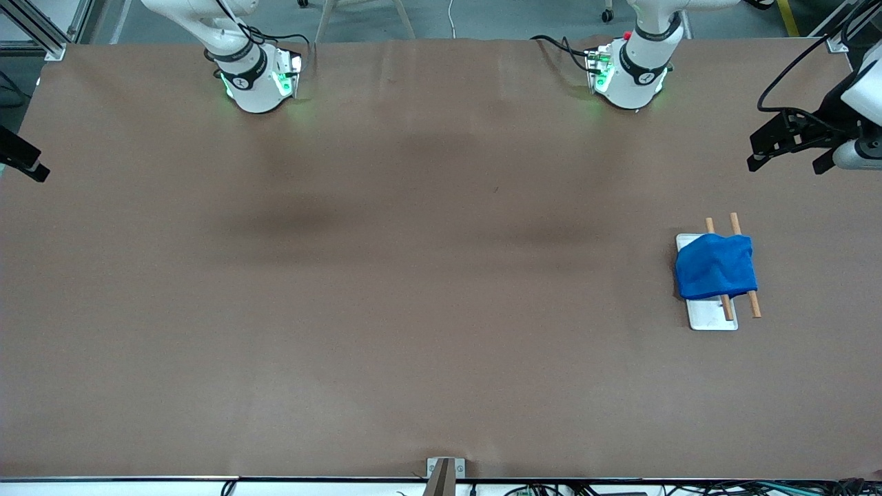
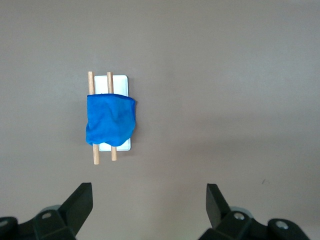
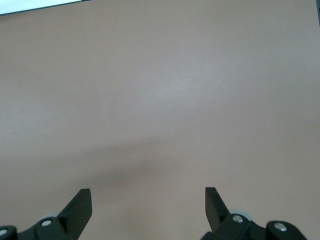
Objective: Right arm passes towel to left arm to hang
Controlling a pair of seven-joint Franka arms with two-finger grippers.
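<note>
The blue towel (image 1: 715, 265) lies draped over two wooden rods (image 1: 754, 303) that rest on a small pale plate (image 1: 710, 318) toward the left arm's end of the table. In the left wrist view the towel (image 2: 110, 119) covers the middle of the rods (image 2: 93, 155), with the plate (image 2: 119, 80) under them. My left gripper (image 1: 789, 165) (image 2: 149, 197) hangs open and empty over the table at that end, well apart from the towel. My right gripper (image 1: 27, 164) (image 3: 148, 200) is open and empty over bare table at the right arm's end.
The brown table (image 1: 413, 275) spreads wide between the two arms. The right arm and the left arm reach in from the left and right edges of the front view. A small metal bracket (image 1: 444, 470) sits at the nearest edge.
</note>
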